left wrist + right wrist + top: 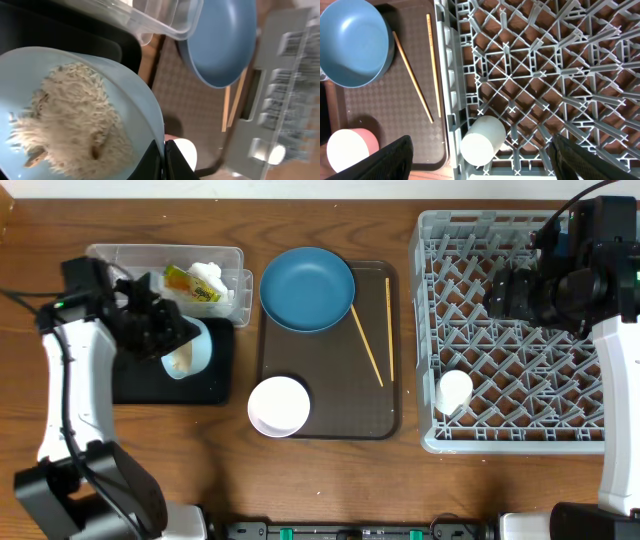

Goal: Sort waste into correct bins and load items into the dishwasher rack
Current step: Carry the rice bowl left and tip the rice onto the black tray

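My left gripper (172,340) is shut on the rim of the light blue bowl (190,350) and holds it tilted above the black tray (205,385). In the left wrist view the jaws (164,161) pinch the bowl (125,90), which holds whitish rice scraps (70,115). The clear tub (120,256) holds the snack wrapper (188,283) and white tissue (209,275). The blue plate (307,288), chopsticks (367,345) and white bowl (279,406) lie on the brown tray. My right gripper (512,295) is open and empty above the grey rack (520,370), where the white cup (453,392) stands upside down.
The brown serving tray (335,395) sits between the bins and the rack. The right wrist view shows the cup (481,141) in the rack's corner, the rack lattice (545,75), the plate (352,42), the chopsticks (412,77) and the white bowl (347,150).
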You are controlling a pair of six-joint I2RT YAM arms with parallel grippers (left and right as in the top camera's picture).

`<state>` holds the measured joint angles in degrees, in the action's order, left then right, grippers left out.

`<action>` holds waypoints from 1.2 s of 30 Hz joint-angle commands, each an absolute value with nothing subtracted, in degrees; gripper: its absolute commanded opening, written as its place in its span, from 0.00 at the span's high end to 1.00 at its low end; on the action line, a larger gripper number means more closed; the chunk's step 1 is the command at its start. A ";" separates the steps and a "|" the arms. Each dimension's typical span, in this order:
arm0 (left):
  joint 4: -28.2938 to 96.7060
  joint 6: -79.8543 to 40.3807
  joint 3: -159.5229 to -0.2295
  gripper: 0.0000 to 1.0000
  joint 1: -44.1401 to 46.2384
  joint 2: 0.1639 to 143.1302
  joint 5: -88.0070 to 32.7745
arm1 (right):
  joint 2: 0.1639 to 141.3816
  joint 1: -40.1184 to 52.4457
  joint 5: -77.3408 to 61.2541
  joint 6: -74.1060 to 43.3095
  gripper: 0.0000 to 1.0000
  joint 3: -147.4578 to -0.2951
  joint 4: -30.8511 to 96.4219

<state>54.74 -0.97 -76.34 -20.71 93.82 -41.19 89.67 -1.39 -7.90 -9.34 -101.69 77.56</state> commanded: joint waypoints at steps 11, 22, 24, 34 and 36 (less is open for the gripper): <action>53.52 4.23 -76.07 0.94 -28.36 106.69 -66.87 | 89.80 -1.43 -7.51 -8.47 0.15 -102.30 77.69; 53.60 4.54 -76.07 0.94 -34.11 109.01 -74.61 | 89.80 -1.43 -7.51 -8.47 0.15 -102.30 77.80; 53.49 4.54 -76.07 0.94 -35.44 109.01 -74.63 | 89.80 -1.43 -7.51 -8.47 0.15 -102.30 77.82; 53.04 4.49 -76.07 0.94 -40.93 109.10 -84.09 | 89.80 -1.43 -7.51 -8.47 0.15 -102.30 77.80; 53.06 4.47 -76.07 0.94 -41.58 109.10 -85.52 | 89.80 -1.43 -7.51 -8.47 0.15 -102.30 77.80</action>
<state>53.01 3.31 -76.29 -40.66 108.81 -79.77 89.67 -1.39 -7.90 -9.37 -101.69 77.76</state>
